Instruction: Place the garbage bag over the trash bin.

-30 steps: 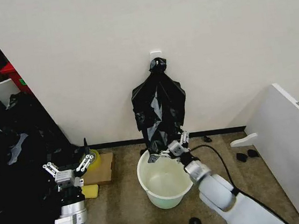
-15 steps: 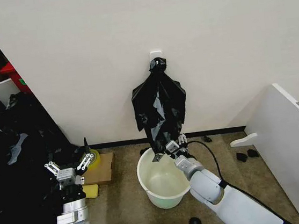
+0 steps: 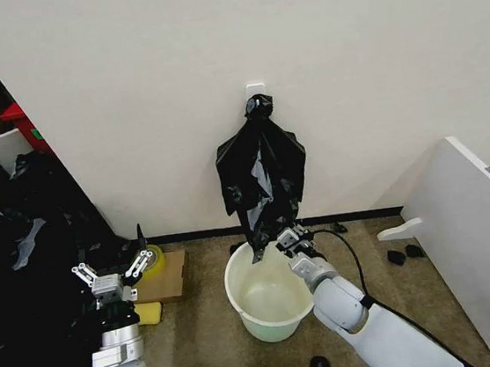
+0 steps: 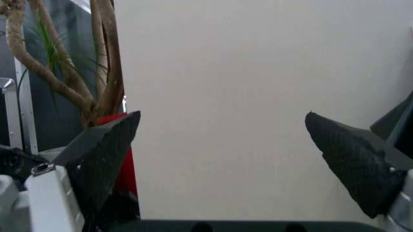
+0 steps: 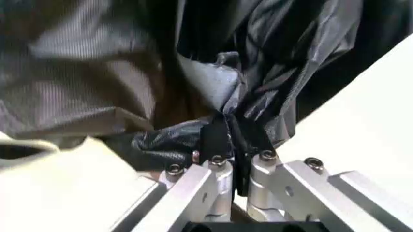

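One trash bin point(image 3: 270, 296), cream-white, on the carpet. One bunch of black bags point(image 3: 261, 177) hanging from one wall hook point(image 3: 256, 89). Two grippers: left gripper point(image 3: 107, 272), right gripper point(image 3: 280, 240). One cardboard sheet point(image 3: 164, 276). One heap of black plastic sheeting point(image 3: 23, 253). One white board point(image 3: 477, 241) at right. Small dark floor scraps: count unclear.

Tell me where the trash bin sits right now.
In the head view, the trash bin stands on the carpet centre-frame, below the hanging black bags, with the right hand at its far rim.

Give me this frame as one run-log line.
right pincer: shut on bag low edge, above bin rim | left pincer: open, idle by black heap | bag hangs from wall hook, not yet on bin
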Motion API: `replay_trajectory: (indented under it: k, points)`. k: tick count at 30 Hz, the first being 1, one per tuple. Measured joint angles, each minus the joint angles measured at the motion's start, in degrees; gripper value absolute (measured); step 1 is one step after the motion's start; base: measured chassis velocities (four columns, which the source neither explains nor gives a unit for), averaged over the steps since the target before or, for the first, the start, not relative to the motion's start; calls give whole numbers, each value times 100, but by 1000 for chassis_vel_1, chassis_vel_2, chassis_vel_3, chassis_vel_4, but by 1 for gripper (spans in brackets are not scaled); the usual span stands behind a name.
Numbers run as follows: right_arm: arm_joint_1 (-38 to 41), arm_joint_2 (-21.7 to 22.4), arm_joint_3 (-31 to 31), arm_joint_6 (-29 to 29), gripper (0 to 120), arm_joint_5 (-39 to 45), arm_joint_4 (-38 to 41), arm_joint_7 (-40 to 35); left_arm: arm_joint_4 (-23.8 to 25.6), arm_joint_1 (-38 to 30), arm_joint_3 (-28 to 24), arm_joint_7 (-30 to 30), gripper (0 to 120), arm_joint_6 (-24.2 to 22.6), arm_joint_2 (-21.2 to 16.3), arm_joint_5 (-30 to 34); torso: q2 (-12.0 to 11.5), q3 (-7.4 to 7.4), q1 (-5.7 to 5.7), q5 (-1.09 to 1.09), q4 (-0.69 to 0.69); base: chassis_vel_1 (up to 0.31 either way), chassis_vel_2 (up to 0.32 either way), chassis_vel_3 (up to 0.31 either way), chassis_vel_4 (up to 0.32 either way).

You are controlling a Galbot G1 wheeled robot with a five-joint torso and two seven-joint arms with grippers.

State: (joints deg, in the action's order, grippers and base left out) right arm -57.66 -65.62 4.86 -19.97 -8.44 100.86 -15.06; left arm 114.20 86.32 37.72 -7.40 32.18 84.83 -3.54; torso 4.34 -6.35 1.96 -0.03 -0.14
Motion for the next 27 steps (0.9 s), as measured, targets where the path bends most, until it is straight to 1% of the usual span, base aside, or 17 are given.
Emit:
replay_trajectory:
  k: [1, 2, 4, 5, 6, 7, 9, 10, 14, 15, 16, 19, 20, 22, 24, 25, 27]
  points:
    - [0, 0, 0, 0, 0, 0, 0, 0, 0, 0, 0, 0, 100, 0, 0, 0, 0, 0, 0, 0, 0, 0, 0, 0, 0]
    - [-60, -11, -77, 253, 0, 129, 49, 7, 6, -11, -4, -1, 100, -5, -27, 28, 0, 0, 0, 0, 0, 0, 0, 0, 0]
    - [-231, -33, -318, 1063, 0, 782, 257, 111, 39, -53, -69, 2, 100, -60, -169, 179, 0, 0, 0, 1, 0, 0, 0, 0, 0]
    - [-231, -33, -318, 1063, 0, 782, 257, 111, 39, -53, -69, 2, 100, -60, -169, 179, 0, 0, 0, 1, 0, 0, 0, 0, 0]
    - [-309, -38, -407, 1367, 0, 1063, 346, 184, 47, -71, -108, 10, 100, -87, -231, 258, 0, 1, 0, -1, 0, 0, 0, 0, 0]
    - [-428, -43, -555, 1832, 0, 1593, 529, 334, 41, -142, -196, 79, 100, -150, -420, 484, 0, 0, 0, 1, -1, 0, 0, 0, 0]
    - [-577, -47, -728, 2374, 0, 2241, 786, 516, -5, -306, -392, 191, 100, -272, -737, 891, 0, 1, -1, 0, 0, 0, 0, 0, 0]
    - [-577, -47, -728, 2374, 0, 2241, 786, 516, -5, -306, -392, 191, 100, -272, -737, 891, 0, 1, -1, 0, 0, 0, 0, 0, 0]
    - [-783, -43, -883, 2995, 0, 2615, 962, 864, -144, -645, -974, 659, 100, -392, -1422, 1666, 0, 1, -1, -1, -4, 0, 0, 0, 0]
    - [-783, -43, -883, 2995, 0, 2615, 962, 864, -144, -645, -974, 659, 100, -392, -1422, 1666, 0, 1, -1, -1, -4, 0, 0, 0, 0]
    - [-785, -45, -882, 3072, 0, 2626, 962, 962, -189, -685, -1025, 787, 100, -373, -1540, 1722, 0, 0, -1, -2, -4, 0, 0, 0, 0]
    - [-737, -109, -806, 3227, 0, 2639, 961, 1231, -495, -986, -1182, 1517, 100, -220, -2052, 1828, 0, 0, -1, 0, 3, 0, 0, 0, 0]
    - [-737, -109, -806, 3227, 0, 2639, 961, 1231, -495, -986, -1182, 1517, 100, -220, -2052, 1828, 0, 0, -1, 0, 3, 0, 0, 0, 0]
    - [-738, -210, -781, 3275, 0, 2639, 964, 1317, -891, -1424, -1399, 1977, 100, -210, -2385, 1815, 0, 0, 0, -3, -1, 0, 0, 0, 0]
    - [-737, -246, -775, 3293, 0, 2640, 963, 1342, -1010, -1558, -1462, 2146, 100, -209, -2469, 1812, 0, 0, 0, -2, -2, 0, 0, 0, 0]
    - [-725, -300, -767, 3320, 0, 2643, 963, 1382, -1222, -1804, -1569, 2496, 100, -211, -2591, 1800, 0, 0, 0, -1, -1, 0, 0, 0, 0]
    - [-694, -380, -757, 3345, 0, 2657, 963, 1445, -1496, -2146, -1709, 2788, 100, -223, -2683, 1682, 0, 0, 0, -2, 0, 0, 0, 0, 0]
